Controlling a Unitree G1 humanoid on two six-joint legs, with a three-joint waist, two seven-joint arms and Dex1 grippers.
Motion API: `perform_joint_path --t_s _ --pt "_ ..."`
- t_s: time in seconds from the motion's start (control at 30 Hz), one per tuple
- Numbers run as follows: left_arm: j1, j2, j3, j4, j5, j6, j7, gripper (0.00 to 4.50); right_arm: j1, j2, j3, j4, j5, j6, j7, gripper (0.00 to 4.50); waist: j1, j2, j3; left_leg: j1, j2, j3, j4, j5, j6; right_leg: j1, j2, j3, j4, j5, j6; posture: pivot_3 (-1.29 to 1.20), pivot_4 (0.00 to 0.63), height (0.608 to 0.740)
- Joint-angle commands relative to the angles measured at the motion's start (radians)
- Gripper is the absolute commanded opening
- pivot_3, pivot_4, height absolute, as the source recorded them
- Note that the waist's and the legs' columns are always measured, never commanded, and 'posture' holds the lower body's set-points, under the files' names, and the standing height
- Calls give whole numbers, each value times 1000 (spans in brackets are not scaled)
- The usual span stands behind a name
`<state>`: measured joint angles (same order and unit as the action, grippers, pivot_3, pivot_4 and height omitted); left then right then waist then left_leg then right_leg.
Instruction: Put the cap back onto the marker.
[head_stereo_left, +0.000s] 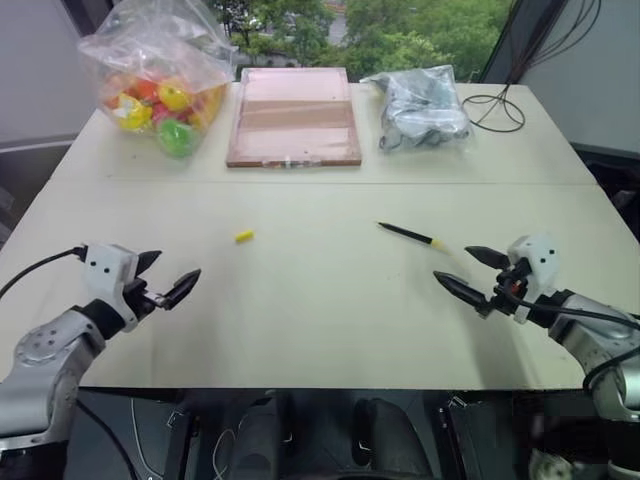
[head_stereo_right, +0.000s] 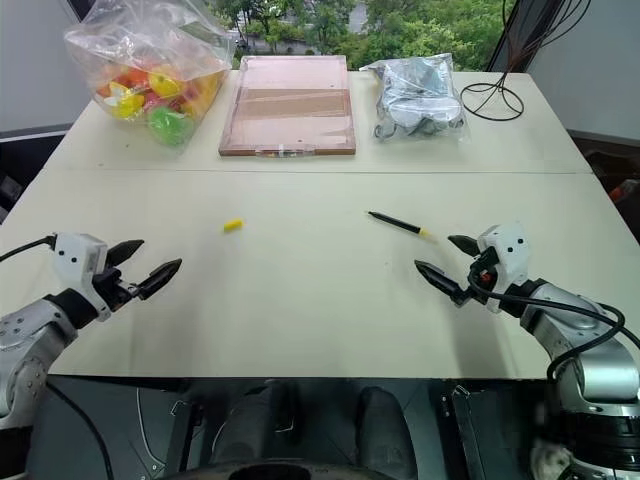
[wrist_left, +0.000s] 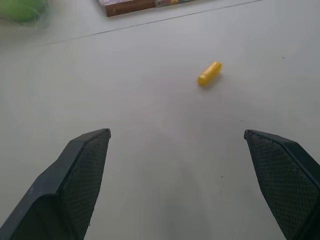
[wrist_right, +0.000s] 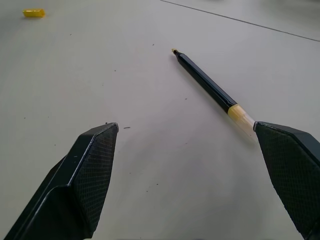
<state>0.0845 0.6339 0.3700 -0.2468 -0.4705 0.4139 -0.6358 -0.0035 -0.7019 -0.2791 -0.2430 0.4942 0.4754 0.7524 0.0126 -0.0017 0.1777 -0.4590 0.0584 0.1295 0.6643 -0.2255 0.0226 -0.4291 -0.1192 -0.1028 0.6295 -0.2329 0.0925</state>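
you see both pincers wide open and empty, left gripper (head_stereo_left: 168, 279) and right gripper (head_stereo_left: 470, 270) near the bench's (head_stereo_left: 330, 330) front edge; the cap (head_stereo_left: 244, 236) and the marker (head_stereo_left: 408, 233) lie apart mid-bench.

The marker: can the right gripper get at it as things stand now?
Probably yes. The marker lies alone on the table, just ahead of the open right gripper, with nothing between them.

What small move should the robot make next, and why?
Probably move the open right gripper forward onto the marker. The marker lies uncapped on the table just ahead of it, the cap lies apart nearer the open left gripper, and neither gripper holds anything.
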Motion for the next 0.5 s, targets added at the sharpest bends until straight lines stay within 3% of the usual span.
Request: perform_joint_path --t_s 0.03,0.5 --pt "4 -3 18 -37 -19 6 3 4500 -2 -3 -5 -41 1 -5 -3 4491 0 0 0 0 0 0 0 0 0 0 0 0 0 0 0 0 150 740" --pt "-4 -3 25 -26 -15 4 10 4500 -7 4 12 -40 -11 -17 -16 4491 0 0 0 0 0 0 0 0 0 0 0 0 0 0 0 0 150 740"
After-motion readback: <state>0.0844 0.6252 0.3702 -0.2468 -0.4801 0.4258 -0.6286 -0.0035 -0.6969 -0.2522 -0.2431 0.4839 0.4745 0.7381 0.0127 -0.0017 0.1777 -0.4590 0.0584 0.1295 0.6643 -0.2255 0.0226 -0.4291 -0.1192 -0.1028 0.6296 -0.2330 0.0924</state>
